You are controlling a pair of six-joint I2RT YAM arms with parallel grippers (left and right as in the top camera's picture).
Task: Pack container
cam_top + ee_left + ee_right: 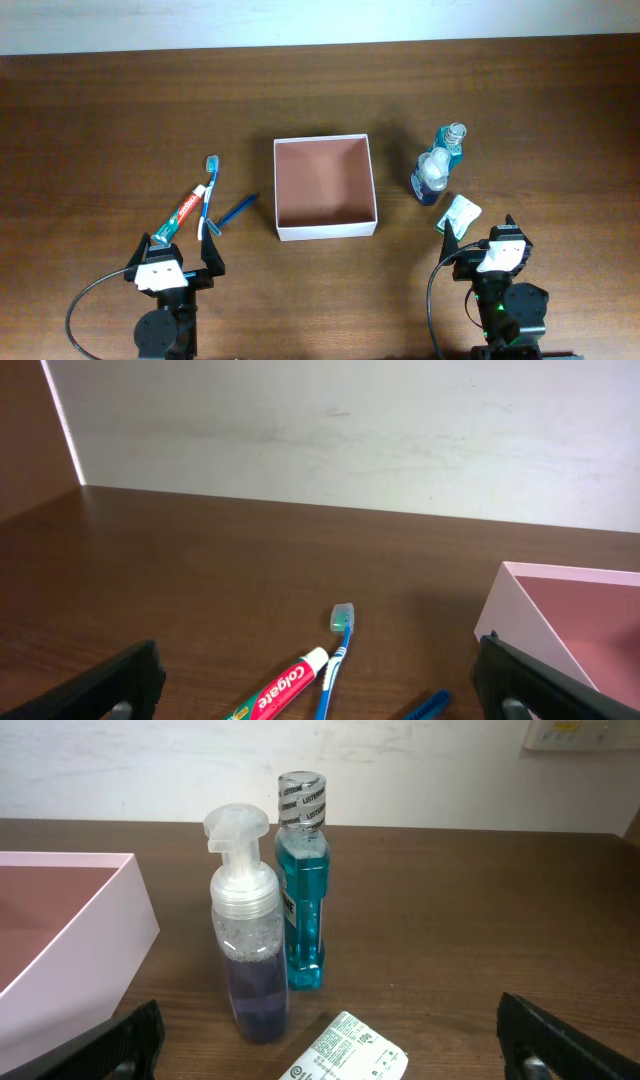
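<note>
Reaching for the red-and-white toothpaste tube [186, 210], seemingly nearest, the spread left gripper [180, 250] should pinch it mid-body; the right gripper [480, 238] is spread too; the square white cardboard container [322, 180] sits mid-table.

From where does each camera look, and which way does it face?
Overhead: above the table, looking straight down on the container; both arms, left gripper and right gripper open, at the bottom edge.
Left wrist: low behind the left gripper, facing the far wall over toothpaste and toothbrush; its fingers in the bottom corners.
Right wrist: low behind the right gripper, facing pump bottle, teal bottle and packet; its fingers likewise.
Shared: both wrist views catch a side of the container.
</note>
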